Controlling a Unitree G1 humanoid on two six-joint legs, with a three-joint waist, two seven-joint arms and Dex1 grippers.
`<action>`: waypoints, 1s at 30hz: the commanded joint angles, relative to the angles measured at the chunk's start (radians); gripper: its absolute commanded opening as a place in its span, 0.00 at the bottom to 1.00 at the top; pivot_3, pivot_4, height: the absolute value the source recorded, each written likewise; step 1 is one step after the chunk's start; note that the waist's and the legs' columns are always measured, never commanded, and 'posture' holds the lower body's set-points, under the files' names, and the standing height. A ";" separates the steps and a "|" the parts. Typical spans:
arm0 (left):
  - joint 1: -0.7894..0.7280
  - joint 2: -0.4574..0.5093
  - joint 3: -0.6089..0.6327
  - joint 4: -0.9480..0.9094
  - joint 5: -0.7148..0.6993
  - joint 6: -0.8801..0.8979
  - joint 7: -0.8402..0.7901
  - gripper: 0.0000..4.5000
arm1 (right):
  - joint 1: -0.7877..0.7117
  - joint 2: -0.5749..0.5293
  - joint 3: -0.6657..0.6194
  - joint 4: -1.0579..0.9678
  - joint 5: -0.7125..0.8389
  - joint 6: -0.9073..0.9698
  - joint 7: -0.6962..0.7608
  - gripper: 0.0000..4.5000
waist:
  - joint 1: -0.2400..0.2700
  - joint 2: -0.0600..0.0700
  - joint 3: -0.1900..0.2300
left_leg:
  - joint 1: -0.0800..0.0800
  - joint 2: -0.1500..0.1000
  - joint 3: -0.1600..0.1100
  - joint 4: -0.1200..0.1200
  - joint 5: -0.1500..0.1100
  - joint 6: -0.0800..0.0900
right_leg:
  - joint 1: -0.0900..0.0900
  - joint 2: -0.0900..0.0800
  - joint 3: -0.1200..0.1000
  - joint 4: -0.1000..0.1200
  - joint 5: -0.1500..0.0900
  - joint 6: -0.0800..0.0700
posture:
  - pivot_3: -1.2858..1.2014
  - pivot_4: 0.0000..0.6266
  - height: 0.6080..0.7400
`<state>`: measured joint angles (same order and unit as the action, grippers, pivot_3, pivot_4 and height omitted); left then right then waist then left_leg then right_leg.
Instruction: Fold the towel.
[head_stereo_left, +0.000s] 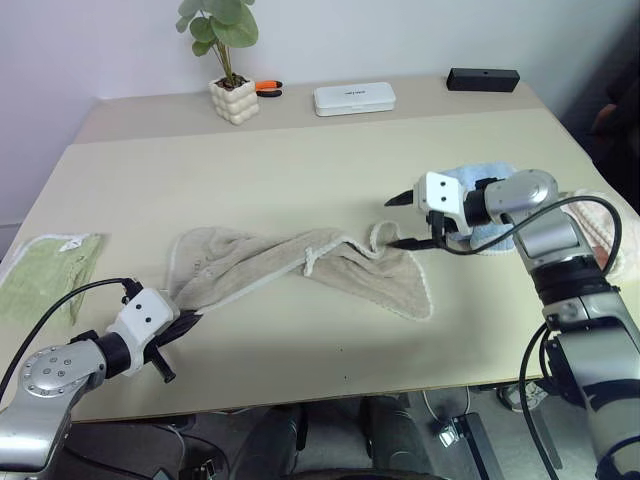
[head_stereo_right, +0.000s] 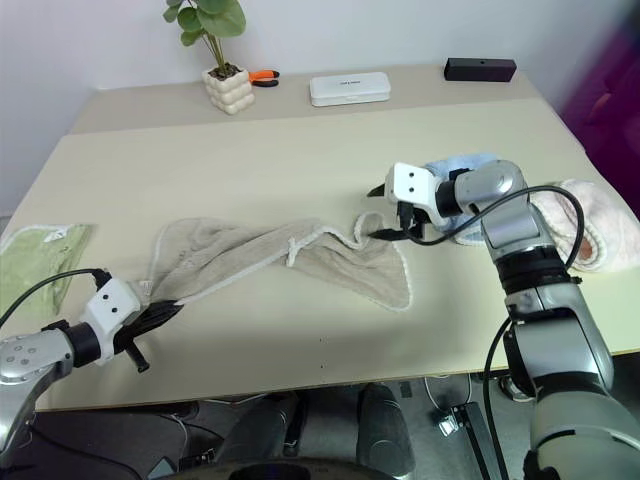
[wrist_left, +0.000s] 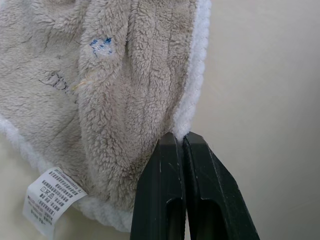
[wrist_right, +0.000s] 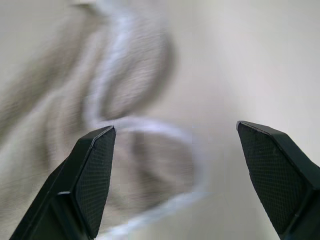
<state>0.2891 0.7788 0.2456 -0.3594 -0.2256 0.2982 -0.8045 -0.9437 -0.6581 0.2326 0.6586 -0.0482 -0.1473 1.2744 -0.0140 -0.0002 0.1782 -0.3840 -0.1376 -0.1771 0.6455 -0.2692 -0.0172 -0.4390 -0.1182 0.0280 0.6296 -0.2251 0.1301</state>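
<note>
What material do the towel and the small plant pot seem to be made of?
The towel looks like soft terry or fleece cloth: the left wrist view shows a fuzzy beige pile with whitish stitched edging and a printed tag. The plant pot looks like white ceramic or plaster, with a smooth bubbled surface; which one is unclear.

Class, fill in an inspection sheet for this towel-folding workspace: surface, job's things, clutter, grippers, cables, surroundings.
Surface: beige table.
Job's things: towel bunched and stretched across the table, unfolded.
Clutter: pale green cloth, light blue cloth, pink-white cloth, potted plant, white case, black box, orange-black tool.
Grippers: left gripper shut on the towel's edge; right gripper open above the towel's other end.
Cables: black cables along both arms.
Surroundings: white wall.
</note>
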 joint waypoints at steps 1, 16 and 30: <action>-0.016 0.008 -0.009 -0.013 0.007 0.000 -0.002 0.00 | -0.105 0.040 0.030 0.183 -0.053 -0.110 0.000 0.87 | -0.001 0.000 0.000 | 0.000 0.000 0.000 0.000 0.000 0.000 | 0.000 0.000 0.000 0.000 0.000 0.000 | 0.52 0.24 1.00; 0.029 0.006 -0.003 -0.046 0.008 0.001 0.012 0.00 | -0.292 0.179 0.086 0.577 -0.171 -0.176 0.138 0.76 | -0.005 0.000 0.000 | 0.000 0.000 0.000 -0.001 0.000 0.000 | -0.001 0.000 0.000 0.000 0.000 0.000 | 0.52 0.24 1.00; 0.016 0.011 -0.001 -0.031 0.008 -0.016 0.020 0.00 | -0.209 0.069 0.010 0.401 -0.110 -0.234 0.159 0.02 | -0.004 0.001 0.000 | 0.000 0.000 0.001 -0.001 0.000 0.000 | -0.002 0.001 0.001 0.000 0.000 0.000 | 0.52 0.24 1.00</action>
<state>0.3134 0.7814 0.2224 -0.3888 -0.2218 0.2961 -0.7858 -1.1628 -0.5770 0.2789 1.1193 -0.1982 -0.3782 1.4477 -0.0185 0.0008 0.1786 -0.3840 -0.1371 -0.1762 0.6447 -0.2695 -0.0175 -0.4405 -0.1176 0.0287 0.6300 -0.2250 0.1298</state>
